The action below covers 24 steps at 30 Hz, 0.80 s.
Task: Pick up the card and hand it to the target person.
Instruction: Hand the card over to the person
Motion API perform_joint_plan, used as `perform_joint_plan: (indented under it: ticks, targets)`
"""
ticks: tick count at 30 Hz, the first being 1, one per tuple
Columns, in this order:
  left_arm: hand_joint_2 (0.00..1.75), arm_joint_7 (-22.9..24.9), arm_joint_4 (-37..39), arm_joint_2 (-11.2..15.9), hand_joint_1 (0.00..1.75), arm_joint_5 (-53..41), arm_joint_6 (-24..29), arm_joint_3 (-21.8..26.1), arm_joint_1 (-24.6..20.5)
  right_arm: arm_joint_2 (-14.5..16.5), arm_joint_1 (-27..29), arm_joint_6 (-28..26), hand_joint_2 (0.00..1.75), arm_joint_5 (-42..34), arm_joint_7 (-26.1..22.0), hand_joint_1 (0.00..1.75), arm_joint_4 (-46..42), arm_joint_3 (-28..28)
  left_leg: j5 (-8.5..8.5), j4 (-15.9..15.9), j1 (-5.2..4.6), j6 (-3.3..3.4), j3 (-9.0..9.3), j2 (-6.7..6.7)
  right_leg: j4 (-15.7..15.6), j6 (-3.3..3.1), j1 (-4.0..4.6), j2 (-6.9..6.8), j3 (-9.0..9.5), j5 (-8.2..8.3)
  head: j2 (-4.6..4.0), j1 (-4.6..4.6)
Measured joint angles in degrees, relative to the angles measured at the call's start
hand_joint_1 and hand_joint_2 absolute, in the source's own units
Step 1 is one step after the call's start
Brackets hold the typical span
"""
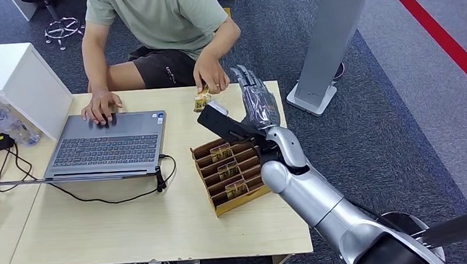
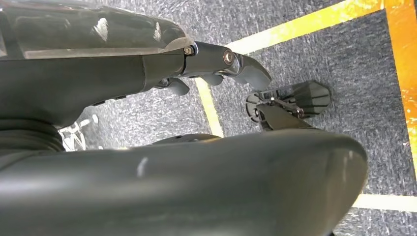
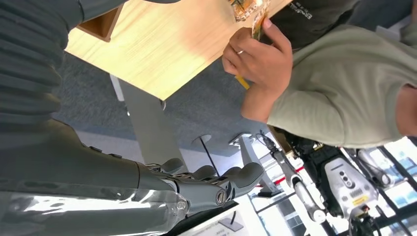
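**Operator:** Card first: the small yellow printed card (image 1: 202, 100) sits at the far edge of the pale wooden table (image 1: 131, 220), pinched in the seated person's hand (image 1: 212, 77), just left of my right hand (image 1: 257, 102). From the right wrist camera I see that same card (image 3: 257, 22) gripped in the person's fingers (image 3: 255, 56).

**Colleague:** And the right hand's pose?

**Operator:** My silver right arm (image 1: 323, 200) reaches up from the near right, over the brown cardboard slotted card box (image 1: 231, 172). The hand is raised past the table's far right corner, fingers extended and apart, nothing in them.

**Colleague:** The left hand?

**Operator:** My left hand (image 2: 216, 61) hangs over grey carpet with yellow floor lines (image 2: 209, 105). Its fingers look open and extended with nothing visible in them, but I cannot tell for sure.

**Colleague:** The person's other hand?

**Operator:** Resting on the open grey laptop (image 1: 108, 144), far left.
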Motion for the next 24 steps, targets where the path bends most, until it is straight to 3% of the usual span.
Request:
perform_joint_plan:
  ticks: [7,15,24]
  targets:
    - [0.0,-0.3,0.0,0.3,0.0,1.1,0.0,0.1,0.7,-3.2,10.1,-1.4,1.75,-11.2,-4.4,0.0,-11.7,-1.8,-0.03,0.0,0.0,0.0,0.02,-0.01,0.0,0.0,0.0,0.0,0.01,0.0,0.0,0.0]
    - [0.0,-0.3,0.1,0.9,0.0,1.5,-0.3,0.6,0.9,-7.1,24.0,-2.2,1.75,-15.7,-10.2,0.0,-22.1,-6.0,-0.05,0.0,0.0,0.0,0.02,0.0,0.0,0.0,0.0,0.0,0.03,-0.01,0.0,-0.01]
    - [0.0,-0.4,0.1,1.1,0.0,2.5,-0.3,1.2,0.9,-8.5,30.1,-0.2,1.75,-18.0,-13.5,0.0,-26.7,-7.6,-0.04,0.0,0.0,-0.01,0.03,0.01,0.0,0.0,0.0,0.01,0.05,0.0,0.0,0.01]
